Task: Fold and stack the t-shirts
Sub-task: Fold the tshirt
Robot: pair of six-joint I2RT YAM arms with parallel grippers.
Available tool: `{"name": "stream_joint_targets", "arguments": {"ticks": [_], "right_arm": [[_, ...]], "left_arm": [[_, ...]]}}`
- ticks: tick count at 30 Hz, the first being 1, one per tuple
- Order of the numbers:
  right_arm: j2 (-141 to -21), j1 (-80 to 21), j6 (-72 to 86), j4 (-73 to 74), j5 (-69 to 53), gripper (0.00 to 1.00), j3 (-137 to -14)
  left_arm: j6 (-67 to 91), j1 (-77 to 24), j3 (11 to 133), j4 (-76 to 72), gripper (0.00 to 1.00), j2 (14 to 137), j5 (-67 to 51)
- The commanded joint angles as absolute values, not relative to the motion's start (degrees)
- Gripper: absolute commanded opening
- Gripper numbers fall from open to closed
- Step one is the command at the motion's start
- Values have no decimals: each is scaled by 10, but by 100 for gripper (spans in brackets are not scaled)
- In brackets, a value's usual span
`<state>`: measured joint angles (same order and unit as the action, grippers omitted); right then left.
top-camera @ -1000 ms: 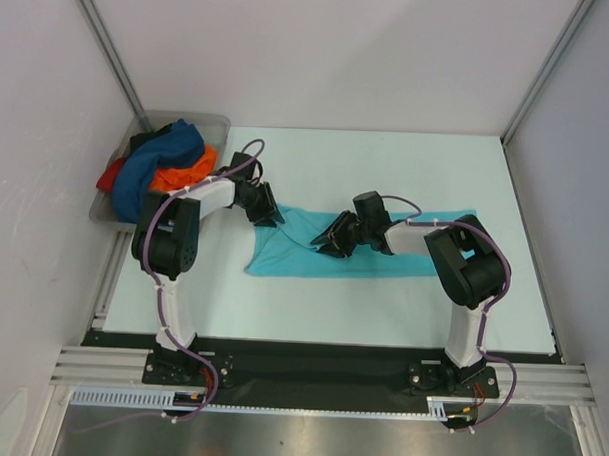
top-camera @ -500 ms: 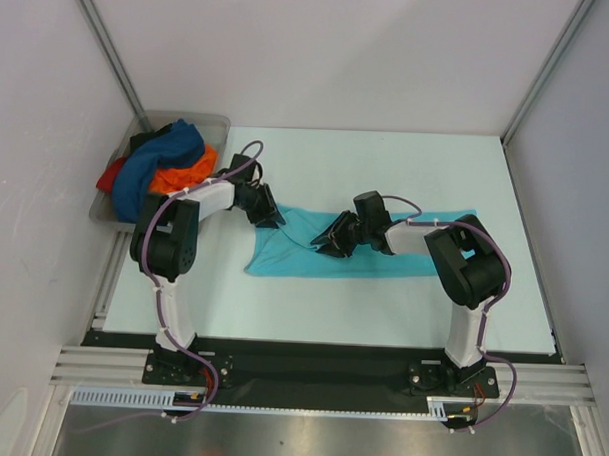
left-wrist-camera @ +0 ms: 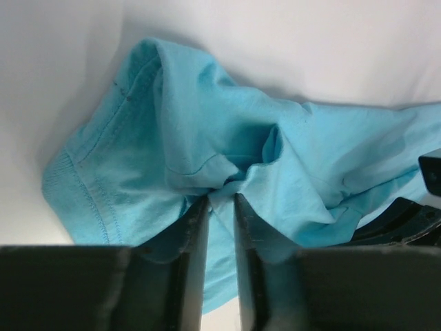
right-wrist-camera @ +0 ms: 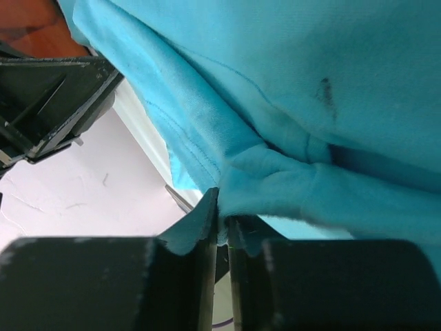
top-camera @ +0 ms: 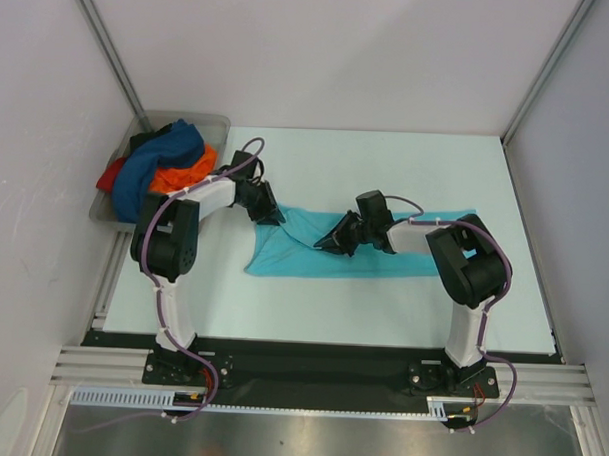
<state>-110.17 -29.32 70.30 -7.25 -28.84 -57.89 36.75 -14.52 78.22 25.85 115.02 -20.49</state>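
Turquoise cloth t-shirt (top-camera: pixel 294 256) lies stretched across the white table (top-camera: pixel 387 171), pinched at one point.
At far left, the grey plastic tray (top-camera: pixel 214 125) holds a heap of dark blue, orange and red shirts (top-camera: pixel 156 168), not yet folded. Next, the left gripper (left-wrist-camera: pixel 220 200) is slightly open around a bunched fold near the shirt's left end, beside a stitched hem. To its right, the right gripper (right-wrist-camera: pixel 222 210) is clamped on a raised ridge of cloth nearer the middle. The fabric looks light, thin and limp. It will likely sag and crease between the holds, so grips at hems or corners, kept taut, should give the cleanest fold.
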Motion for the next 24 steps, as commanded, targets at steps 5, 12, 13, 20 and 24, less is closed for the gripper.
{"name": "stream_joint_targets", "arguments": {"ticks": [5, 12, 13, 20, 24], "right_arm": [[-1097, -280, 682, -69, -316, 19, -592], [-1094, -279, 686, -74, -320, 14, -591], [-1093, -278, 687, -75, -321, 13, -589], [-1082, -273, 693, -83, -331, 3, -579], [-1072, -269, 691, -80, -333, 0, -574]], "left_arm": [[366, -153, 798, 265, 38, 1131, -197], [374, -156, 793, 261, 36, 1123, -201], [374, -158, 792, 261, 38, 1120, -201], [369, -161, 789, 275, 47, 1101, -190], [352, -162, 798, 304, 52, 1090, -167]]}}
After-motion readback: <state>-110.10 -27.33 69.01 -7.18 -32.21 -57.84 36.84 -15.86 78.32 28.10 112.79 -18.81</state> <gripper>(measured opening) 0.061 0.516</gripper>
